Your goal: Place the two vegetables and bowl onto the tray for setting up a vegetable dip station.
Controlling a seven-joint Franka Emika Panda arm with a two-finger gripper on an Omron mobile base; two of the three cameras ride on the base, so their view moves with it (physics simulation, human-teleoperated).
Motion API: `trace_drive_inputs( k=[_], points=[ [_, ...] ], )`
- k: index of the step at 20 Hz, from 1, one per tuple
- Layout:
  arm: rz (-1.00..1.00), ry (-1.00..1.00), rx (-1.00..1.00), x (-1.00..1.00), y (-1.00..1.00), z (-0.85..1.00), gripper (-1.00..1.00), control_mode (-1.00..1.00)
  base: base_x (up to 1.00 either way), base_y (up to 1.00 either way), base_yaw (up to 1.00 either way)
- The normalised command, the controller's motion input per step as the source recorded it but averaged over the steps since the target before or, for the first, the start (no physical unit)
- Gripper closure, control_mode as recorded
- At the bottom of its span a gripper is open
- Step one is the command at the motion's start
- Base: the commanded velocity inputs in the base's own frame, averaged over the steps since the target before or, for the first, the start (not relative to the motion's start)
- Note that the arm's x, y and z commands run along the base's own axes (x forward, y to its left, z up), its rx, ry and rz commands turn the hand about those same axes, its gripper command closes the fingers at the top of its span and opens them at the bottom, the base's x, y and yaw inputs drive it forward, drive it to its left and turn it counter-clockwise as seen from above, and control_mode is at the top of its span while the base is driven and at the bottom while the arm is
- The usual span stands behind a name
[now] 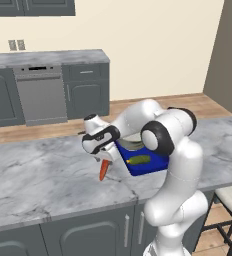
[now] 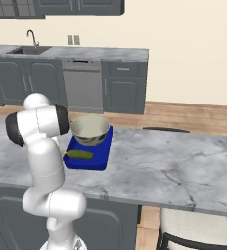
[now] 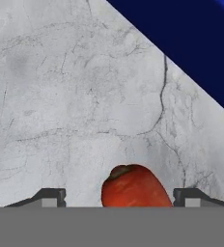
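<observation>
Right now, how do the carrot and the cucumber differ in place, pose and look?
The carrot is orange and tapered; the cucumber is dark green and oblong. The carrot lies on the grey counter, off the tray; the cucumber is already in the blue tray, beside the bowl. The carrot sits between the fingers of the claw; nothing grips the cucumber. Both are small, shorter than the bowl is wide.

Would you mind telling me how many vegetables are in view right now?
2. The cucumber lies on the blue tray, in front of the bowl. The carrot is on the marble counter beside the tray, between the open claw's fingers.
</observation>
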Motion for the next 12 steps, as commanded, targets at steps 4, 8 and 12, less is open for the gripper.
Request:
trace_drive_inputs(
  k=[4, 8, 12],
  points=[
    [0.00, 0.00, 0.00, 0.00, 0.10, -0.18, 1.00, -1.00, 0.00, 0.00, 0.00],
    [0.00, 0.00, 0.00, -0.01, 0.10, -0.18, 1.00, -1.00, 0.00, 0.00, 0.00],
    [0.00, 0.00, 0.00, -0.11, 0.00, -0.09, 1.00, -1.00, 0.00, 0.00, 0.00]
  ],
)
